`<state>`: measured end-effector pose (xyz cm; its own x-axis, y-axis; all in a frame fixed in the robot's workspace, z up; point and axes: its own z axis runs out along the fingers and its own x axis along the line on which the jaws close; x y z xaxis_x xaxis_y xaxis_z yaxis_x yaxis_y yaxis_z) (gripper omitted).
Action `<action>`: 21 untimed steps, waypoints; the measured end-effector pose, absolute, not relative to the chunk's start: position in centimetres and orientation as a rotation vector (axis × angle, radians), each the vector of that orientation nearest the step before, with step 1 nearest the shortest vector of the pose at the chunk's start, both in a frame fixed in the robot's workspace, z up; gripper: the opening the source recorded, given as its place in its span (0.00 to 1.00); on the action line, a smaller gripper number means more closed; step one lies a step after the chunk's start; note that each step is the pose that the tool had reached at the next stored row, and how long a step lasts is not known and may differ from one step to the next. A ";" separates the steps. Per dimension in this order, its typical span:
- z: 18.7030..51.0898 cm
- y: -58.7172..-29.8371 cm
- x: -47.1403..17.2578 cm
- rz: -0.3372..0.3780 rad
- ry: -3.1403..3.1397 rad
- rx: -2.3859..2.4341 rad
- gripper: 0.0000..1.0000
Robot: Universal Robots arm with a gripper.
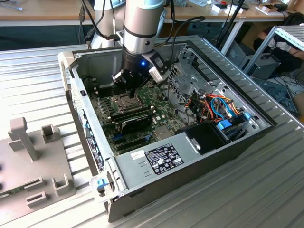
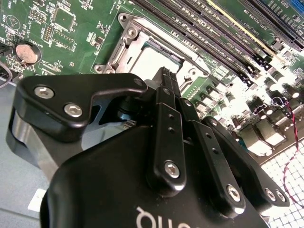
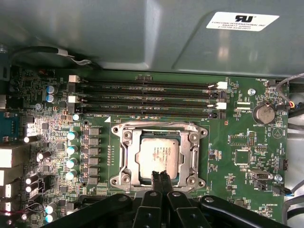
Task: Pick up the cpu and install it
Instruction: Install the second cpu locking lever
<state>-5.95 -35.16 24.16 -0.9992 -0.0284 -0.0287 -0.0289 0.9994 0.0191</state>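
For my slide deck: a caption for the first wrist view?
Shut pincer poised at the edge of the cpu, which lies in its socket frame on the green motherboard.

The black two-fingered gripper (image 3: pixel 160 176) hangs over the green motherboard (image 3: pixel 237 123), fingertips pressed together and just above the small square silver-topped cpu (image 3: pixel 158 154). The cpu lies inside the square metal socket frame (image 3: pixel 197 137), which surrounds it on all sides. Beyond the frame, past the fingertips, run the long black memory slots (image 3: pixel 147 100) (parallel, one behind another), and beyond those stands the grey metal case wall (image 3: pixel 118 33). To one side of the socket, well apart from the jaws, sits the round silver coin battery (image 3: pixel 262 113); in the second wrist view the battery (image 2: pixel 26 53) lies beside the gripper body.
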 end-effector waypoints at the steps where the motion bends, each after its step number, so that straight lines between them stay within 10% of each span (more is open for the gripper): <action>1: 24.2 -35.2 -6.0 0.030 3.113 -0.045 0.11; 21: 24.5 -35.3 -6.0 0.030 3.113 -0.045 0.11</action>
<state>-5.95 -35.30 24.49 -0.9992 -0.0284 -0.0287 -0.0290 0.9994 0.0191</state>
